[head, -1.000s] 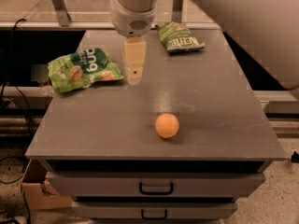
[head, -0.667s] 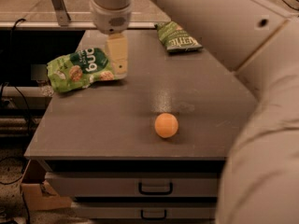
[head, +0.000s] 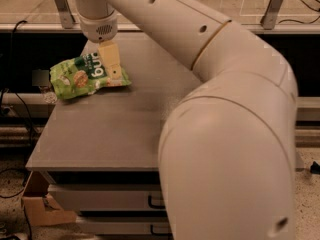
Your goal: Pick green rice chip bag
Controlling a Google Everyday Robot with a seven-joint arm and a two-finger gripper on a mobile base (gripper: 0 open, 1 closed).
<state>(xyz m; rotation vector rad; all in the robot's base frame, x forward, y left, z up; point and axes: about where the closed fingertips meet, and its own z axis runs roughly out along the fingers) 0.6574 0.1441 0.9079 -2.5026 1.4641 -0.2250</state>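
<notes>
The green rice chip bag (head: 82, 77) lies crinkled at the back left of the grey table (head: 115, 129), with white letters and round tan rice-cake pictures showing. My gripper (head: 112, 66) hangs straight down from the white wrist over the bag's right end, its tan fingers (head: 110, 56) well above the bag's surface. The large white arm fills the right half of the view and hides the right part of the table.
The table has drawers (head: 100, 201) below its front edge. A cardboard box (head: 42, 209) sits on the floor at lower left. Metal rails (head: 60, 4) run behind the table. The arm covers the table's right side.
My gripper has moved left and down, from the back middle of the table to over the bag's right end. The arm now hides the orange ball and the smaller bag.
</notes>
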